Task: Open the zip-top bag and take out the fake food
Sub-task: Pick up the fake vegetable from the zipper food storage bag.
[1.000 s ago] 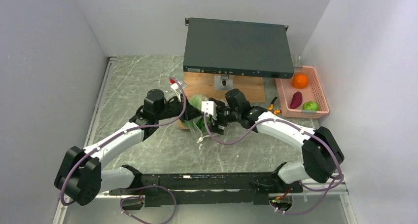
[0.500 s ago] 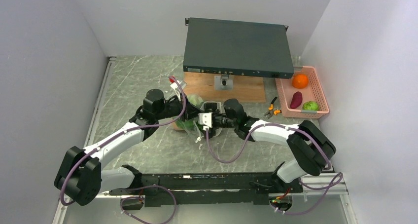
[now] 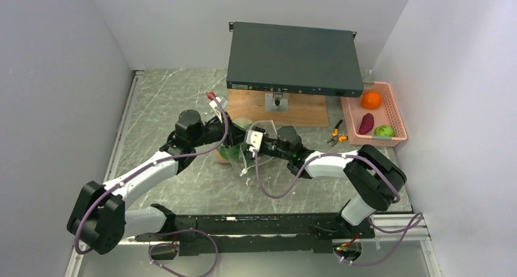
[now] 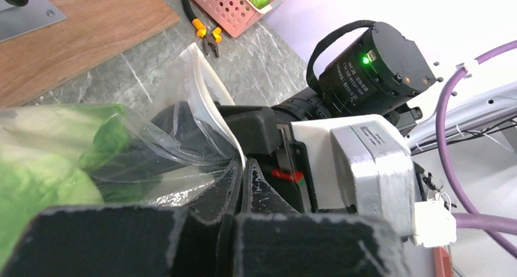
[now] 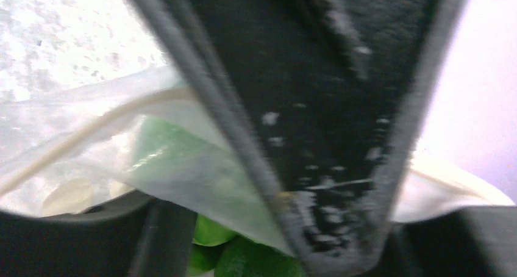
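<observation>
Grey marble tabletop (image 3: 183, 100), white walls. Clear plastic zip-top bag (image 4: 189, 100) is mid-table between the two grippers, with leafy green plastic lettuce (image 4: 49, 167) inside it. Left gripper (image 4: 236, 185) is pressed together, pinching the bag's rim. Right gripper (image 3: 245, 146) is nosed into the bag mouth; its jaws are spread. Pink slatted plastic basket (image 3: 346, 115) at far right holds an orange ball (image 3: 370, 100), dark purple piece (image 3: 366, 123) and round green piece (image 3: 384, 131).
</observation>
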